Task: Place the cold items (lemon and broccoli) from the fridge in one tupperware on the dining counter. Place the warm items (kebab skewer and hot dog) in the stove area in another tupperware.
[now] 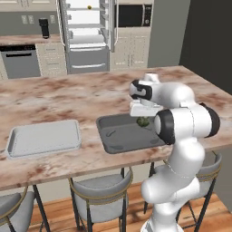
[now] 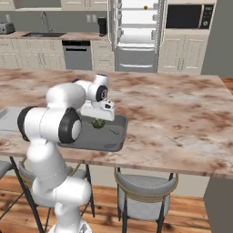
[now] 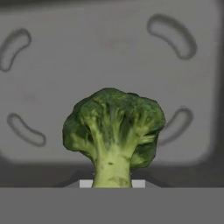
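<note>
While the arm reaches over the marble bench [image 1: 59, 95] in the left base view, its pincer [image 1: 144, 118] hangs above the dark grey tupperware [image 1: 118, 136], closed narrowly on the broccoli [image 1: 143, 121]. The light grey tray [image 1: 43, 137] lies beside it, bare. Far behind, the fridge [image 1: 86, 34] stands open with the lemon [image 1: 89, 7] on a high shelf.

In the right base view, the broccoli [image 2: 97, 122] hovers inside the container's rim, with bare marble around.

In the hand view, the floret [image 3: 113, 131] is held by its stem, head out over the container floor [image 3: 109, 57]; walls well apart. The drop-off looks imminent; lemon and warm items remain.
</note>
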